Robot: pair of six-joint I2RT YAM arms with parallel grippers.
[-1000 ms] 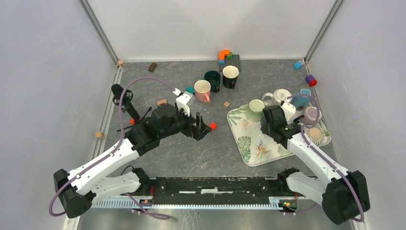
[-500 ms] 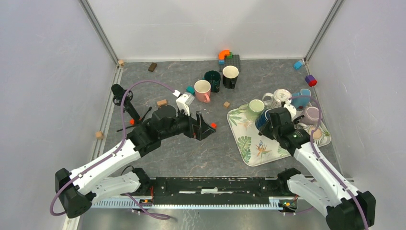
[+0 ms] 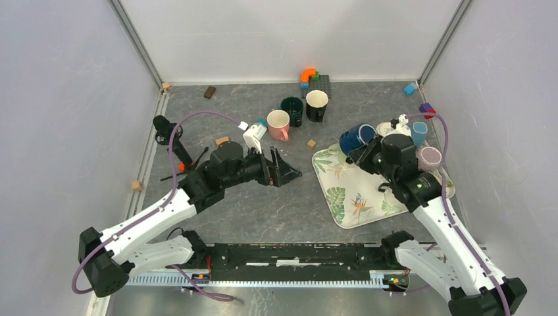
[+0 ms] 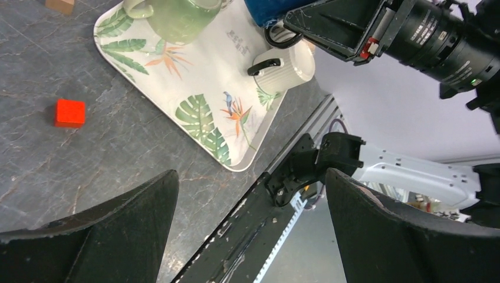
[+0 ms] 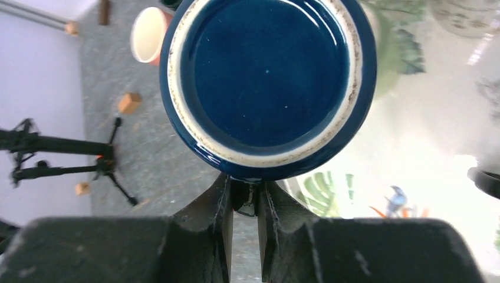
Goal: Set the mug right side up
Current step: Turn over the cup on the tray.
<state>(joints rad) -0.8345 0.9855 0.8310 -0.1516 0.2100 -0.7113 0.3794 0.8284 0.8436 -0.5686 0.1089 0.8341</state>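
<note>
The right gripper point(image 5: 244, 201) was shut tight on the blue mug point(image 5: 268, 76). Its two fingers point(image 5: 215, 236) pinched a thin part at the mug's side. I could not tell if that part was the handle or the rim. The mug's round bottom faced the right wrist camera, and it filled the upper middle of that view.

From above, the blue mug point(image 3: 354, 138) was up in the air. It was tipped on its side and touched nothing but the gripper. It hung over the far left corner of the tray point(image 3: 342, 205). The right gripper point(image 3: 368, 150) was just to its right.

The tray had leaves and birds painted on it. A green mug point(image 4: 177, 17) sat on the tray, right under the blue mug. A white mug point(image 4: 284, 63) lay on its side on the tray, near the green one.

The left gripper point(image 4: 250, 177) was open as wide as it could go. It held nothing. It was over the grey table point(image 3: 263, 210), well apart from the blue mug. A small red block point(image 4: 69, 112) lay on the table, between the left gripper and the tray.

A pink mug point(image 3: 278, 124) stood upright farther back on the table.
</note>
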